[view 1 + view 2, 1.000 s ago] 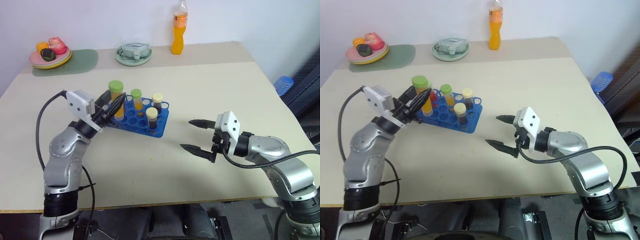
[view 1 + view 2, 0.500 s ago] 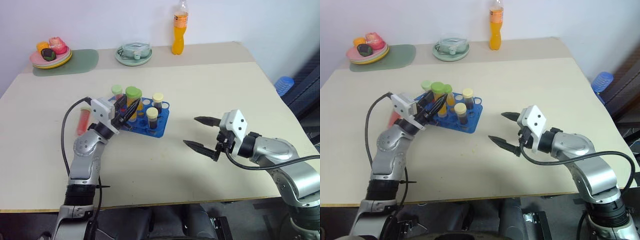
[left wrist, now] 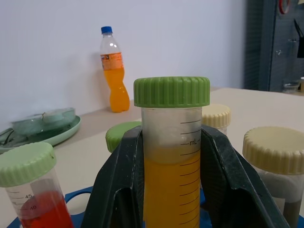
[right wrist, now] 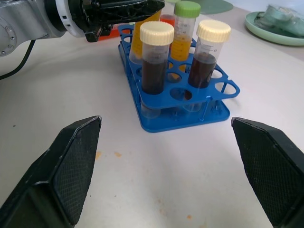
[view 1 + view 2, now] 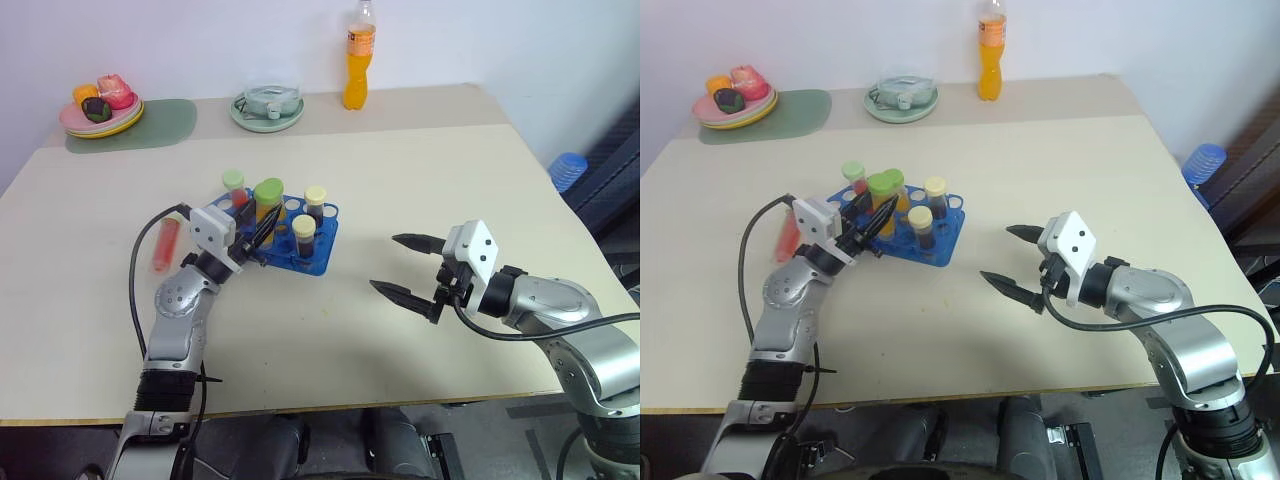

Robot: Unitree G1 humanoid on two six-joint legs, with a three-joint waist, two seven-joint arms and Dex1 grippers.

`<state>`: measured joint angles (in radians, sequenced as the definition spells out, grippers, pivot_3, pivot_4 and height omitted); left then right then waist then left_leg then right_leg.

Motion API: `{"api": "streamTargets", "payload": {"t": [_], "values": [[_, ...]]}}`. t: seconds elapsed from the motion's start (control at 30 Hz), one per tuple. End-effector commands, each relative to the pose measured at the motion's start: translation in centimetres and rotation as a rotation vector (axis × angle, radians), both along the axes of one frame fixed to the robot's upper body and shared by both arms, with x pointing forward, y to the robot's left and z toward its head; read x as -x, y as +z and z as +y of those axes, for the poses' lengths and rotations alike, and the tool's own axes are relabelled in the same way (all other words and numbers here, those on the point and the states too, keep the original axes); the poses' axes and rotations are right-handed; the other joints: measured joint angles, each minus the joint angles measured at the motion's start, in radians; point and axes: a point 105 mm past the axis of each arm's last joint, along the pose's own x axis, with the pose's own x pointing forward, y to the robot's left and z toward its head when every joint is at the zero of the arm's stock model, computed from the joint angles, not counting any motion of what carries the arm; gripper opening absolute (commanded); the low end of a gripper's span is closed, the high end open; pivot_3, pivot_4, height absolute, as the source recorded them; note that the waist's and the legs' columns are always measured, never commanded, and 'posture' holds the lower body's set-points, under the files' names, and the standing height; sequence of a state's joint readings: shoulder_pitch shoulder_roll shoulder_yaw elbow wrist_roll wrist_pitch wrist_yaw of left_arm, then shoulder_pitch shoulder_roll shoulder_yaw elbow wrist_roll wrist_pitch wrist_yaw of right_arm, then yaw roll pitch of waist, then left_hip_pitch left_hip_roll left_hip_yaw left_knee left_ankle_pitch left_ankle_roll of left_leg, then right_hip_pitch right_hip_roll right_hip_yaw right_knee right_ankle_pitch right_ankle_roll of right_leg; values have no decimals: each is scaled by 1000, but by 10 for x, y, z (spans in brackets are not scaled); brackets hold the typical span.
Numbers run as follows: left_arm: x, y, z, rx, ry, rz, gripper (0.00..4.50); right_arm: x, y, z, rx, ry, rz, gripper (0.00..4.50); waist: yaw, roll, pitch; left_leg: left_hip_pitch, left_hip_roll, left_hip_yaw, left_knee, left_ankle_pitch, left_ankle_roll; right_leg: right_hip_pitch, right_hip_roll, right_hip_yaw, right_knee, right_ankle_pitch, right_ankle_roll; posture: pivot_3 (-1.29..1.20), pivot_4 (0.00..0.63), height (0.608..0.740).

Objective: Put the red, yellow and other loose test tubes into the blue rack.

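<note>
left eye view: the blue rack (image 5: 300, 240) sits on the table (image 5: 400, 170) a little toward 10 o'clock from its middle. the left gripper (image 5: 262, 224) is at the rack's 9 o'clock end, pinching an upright yellow tube (image 5: 267, 200) with a green cap over the rack's holes. a loose red tube (image 5: 165, 243) lies flat on the table at 9 o'clock of the rack, near the left arm's cable. the right gripper (image 5: 407, 268) hangs at 3 o'clock of the rack, well apart, its two fingers spread wide with nothing between them. at the far edge stand an orange drink bottle (image 5: 358, 55), a green dish (image 5: 266, 105) and a plate of fruit (image 5: 100, 105) on a green mat (image 5: 150, 125).

left wrist view: both black fingers (image 3: 118, 185) press the yellow tube's sides; a red tube with green cap (image 3: 33, 190) and cream-capped tubes (image 3: 275, 161) stand close around it.

right wrist view: two cream-capped dark tubes (image 4: 154, 57) stand in the rack's near holes.
</note>
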<state>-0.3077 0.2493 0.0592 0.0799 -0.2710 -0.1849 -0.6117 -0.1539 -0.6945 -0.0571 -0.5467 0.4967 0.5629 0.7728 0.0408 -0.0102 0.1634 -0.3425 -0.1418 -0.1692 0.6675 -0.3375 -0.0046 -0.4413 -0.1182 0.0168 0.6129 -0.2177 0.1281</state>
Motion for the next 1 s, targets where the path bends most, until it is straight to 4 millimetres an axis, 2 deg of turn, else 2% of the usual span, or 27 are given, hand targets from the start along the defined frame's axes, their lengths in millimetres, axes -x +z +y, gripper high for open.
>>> {"api": "streamTargets", "payload": {"t": [0.03, 0.37, 0.4, 0.43, 0.57, 0.73, 1.0], "values": [[3, -5, -6, 5, -39, 14, 1299, 5, 11, 1, 0, 11, -50, 4500, 0, 0, 0, 0, 0, 0, 0, 0, 0, 0, 0, 0, 0, 0, 0, 0, 150, 740], [6, -13, -5, 71, -113, 70, 1299, 6, 9, 0, -5, -1, -44, 4500, 1, 0, 0, 0, 0, 0, 0, 0, 0, 0, 0, 0, 0, 0, 0, 0, 150, 740], [6, -13, -4, 77, -116, 72, 2101, 7, 9, 0, -7, -2, -44, 4500, 1, 0, 0, 0, 0, 0, 0, 0, 0, 0, 0, 0, 0, 0, 0, 0, 150, 740], [7, -14, -3, 74, -113, 71, 2384, 6, 9, 0, -8, -3, -43, 4500, 0, 0, 0, 0, 0, 0, 0, 0, 0, 0, 0, 0, 0, 0, 0, 0, 150, 740], [8, -12, 4, 64, -72, 60, 4442, 5, 9, 2, -14, -5, -42, 4500, 0, 0, 0, 0, 0, 0, 0, 0, 0, 0, 0, 0, 0, 0, 0, 0, 150, 740], [12, -1, 14, 96, -66, 37, 4442, 3, 9, 5, -22, -2, -42, 4500, 0, 0, 0, 0, 0, 0, 0, 0, 0, 0, 0, 0, 0, 0, 0, 0, 150, 740], [23, 34, 46, 143, -29, -6, 4442, -2, 5, 7, -45, 16, -37, 4500, -1, 0, 0, 0, 0, 0, 0, 0, 0, 0, 0, 0, 0, 0, 0, 0, 150, 740]]}}
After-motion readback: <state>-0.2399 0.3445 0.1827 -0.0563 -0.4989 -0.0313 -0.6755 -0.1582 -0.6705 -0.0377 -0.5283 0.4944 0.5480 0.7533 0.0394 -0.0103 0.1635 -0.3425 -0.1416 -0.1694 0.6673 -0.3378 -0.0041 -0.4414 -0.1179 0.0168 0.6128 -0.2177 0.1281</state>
